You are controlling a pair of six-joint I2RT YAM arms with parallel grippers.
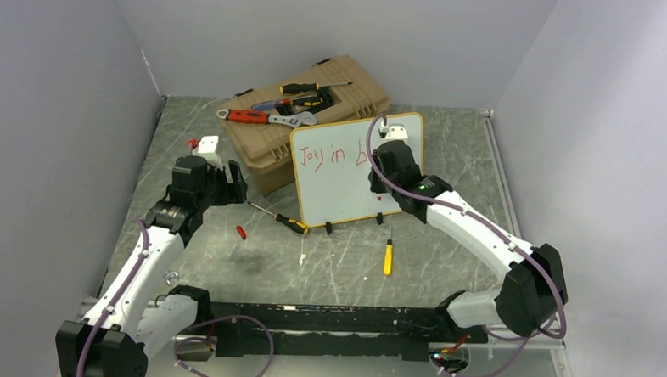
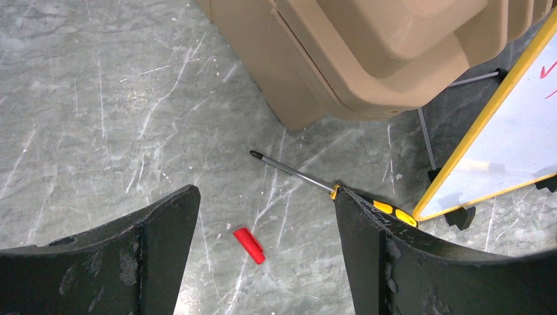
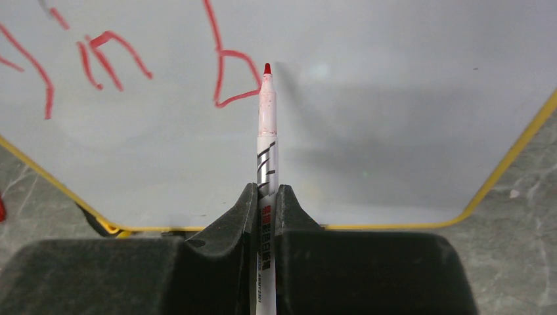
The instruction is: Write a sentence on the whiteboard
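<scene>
Surface: grey marbled tabletop, plain grey walls on three sides.
Right fingers: right gripper clamped tight on a red marker, barrel upright between the pads, cap off.
Marker tip: at the right side of the "b" bowl, centre top of the right wrist view; on or just off the board, cannot tell which.
Sentence: the sentence in red reads "Joy in b", one line across the upper part of the board; anything further right is hidden by the gripper in the top view.
Whiteboard: the whiteboard stands tilted on black feet, centre of the top view, just right of a tan toolbox.
Left fingers: left gripper spread wide, holding nothing, hovering over the table at left.
Below left gripper: red cap and a screwdriver lying loose.
Other: yellow screwdriver in front of the board; tools on the toolbox lid.
Progress: roughly a third by my read; two words plus one letter done, rest of the third word and more to write.
</scene>
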